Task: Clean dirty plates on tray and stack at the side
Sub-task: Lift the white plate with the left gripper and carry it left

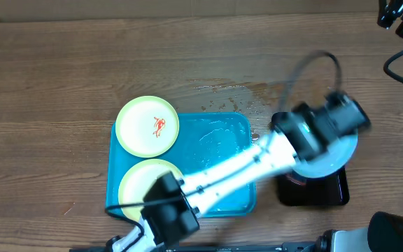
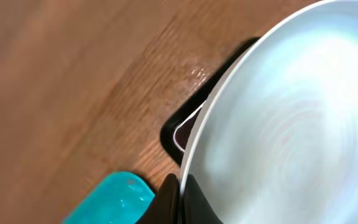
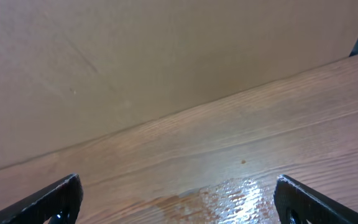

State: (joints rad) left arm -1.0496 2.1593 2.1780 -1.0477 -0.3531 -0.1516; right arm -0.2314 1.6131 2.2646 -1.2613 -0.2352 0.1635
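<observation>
**Wood-grain tabletop [image 1: 47, 84], blue-white plate [image 1: 331, 162] held over the black tray [image 1: 313, 192]**

The tabletop was brown wood grain, with a shiny wet patch [image 1: 233, 91] just beyond the far edge of the turquoise tray [image 1: 219, 136]. The right wrist view showed the background, a plain tan wall [image 3: 166, 62] rising from the tabletop's far edge, with the wet patch glistening low in the frame. In that view the right gripper [image 3: 178, 186] stood wide open and held nothing.

The overhead view gave the layout. The turquoise tray lay near the middle and looked wet inside. The upper yellow plate [image 1: 135, 115] overlapped the tray's far left corner and carried a red smear [image 1: 159, 126]. The lower yellow plate [image 1: 137, 182] sat at the near left of the tray, partly hidden by the left arm [image 1: 243, 164]. That arm stretched across the tray to the black tray on the right.

The left wrist view showed the grip itself, which the blurred overhead could not. The left gripper [image 2: 180, 186] was clamped on the rim of the blue-white plate, which was tilted, glossy and free of sauce on its visible face. Below it were a corner of the black tray and a corner of the turquoise tray. Whether the plate touched the black tray could not be told.
</observation>
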